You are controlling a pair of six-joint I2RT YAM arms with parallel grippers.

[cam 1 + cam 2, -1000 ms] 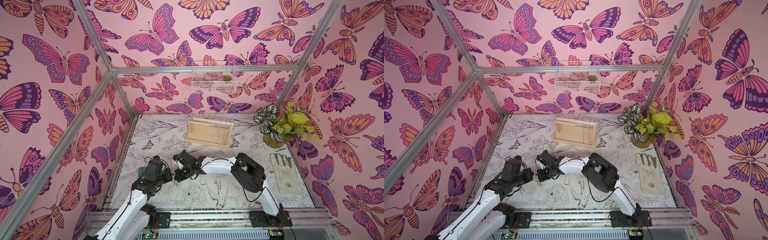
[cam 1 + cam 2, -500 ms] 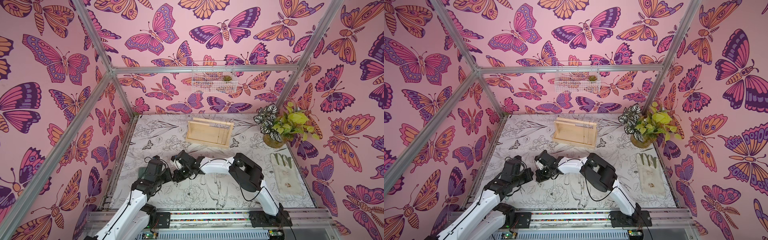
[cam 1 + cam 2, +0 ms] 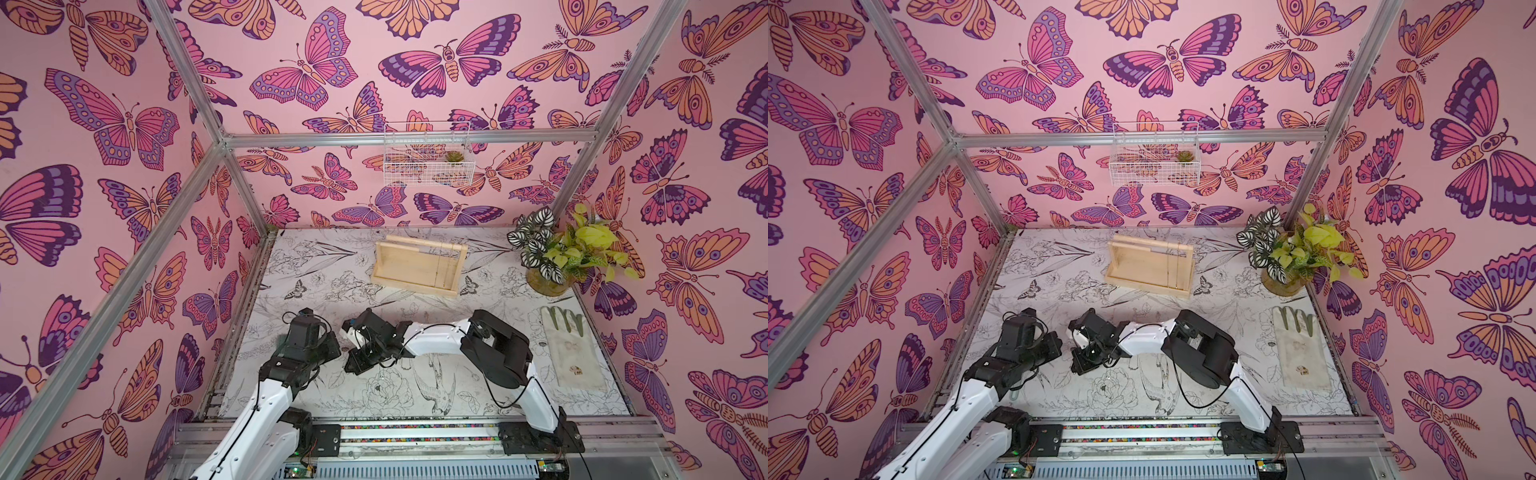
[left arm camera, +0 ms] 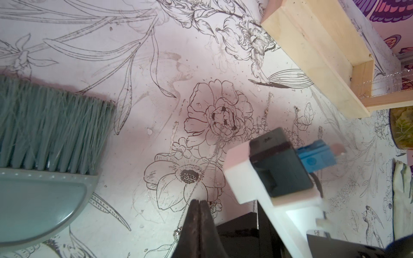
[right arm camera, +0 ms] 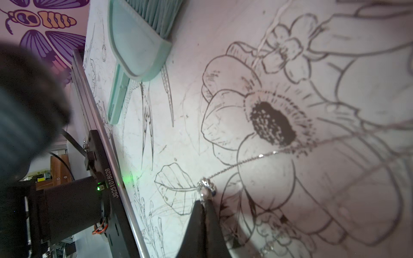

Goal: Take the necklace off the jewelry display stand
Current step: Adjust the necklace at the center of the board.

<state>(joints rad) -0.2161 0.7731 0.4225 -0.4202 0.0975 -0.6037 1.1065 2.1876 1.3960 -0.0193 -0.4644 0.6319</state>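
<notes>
Silver links of the necklace point(image 5: 257, 156) run in a nearly straight line across the printed table point(image 3: 332, 282) in the near middle, well apart from the jewelry display stand point(image 3: 409, 266) at the far centre. A second chain point(image 4: 384, 81) hangs beneath the stand's crossbar, so I judge that one piece is already off and laid flat where both arms can reach it, with the wooden frame back out of their way. The right gripper point(image 5: 203, 202) has its jaws pressed together with no gap, held low over the table. The pendant point(image 5: 205, 187) sits right at its tips and seems to touch them, but I cannot tell whether it is pinched or only lying against them. The left gripper point(image 4: 199, 202) is closed too and holds nothing that shows, and the chain passes just beside its tip. A teal brush point(image 4: 51, 125) lies at the near left, clear of the chain.
</notes>
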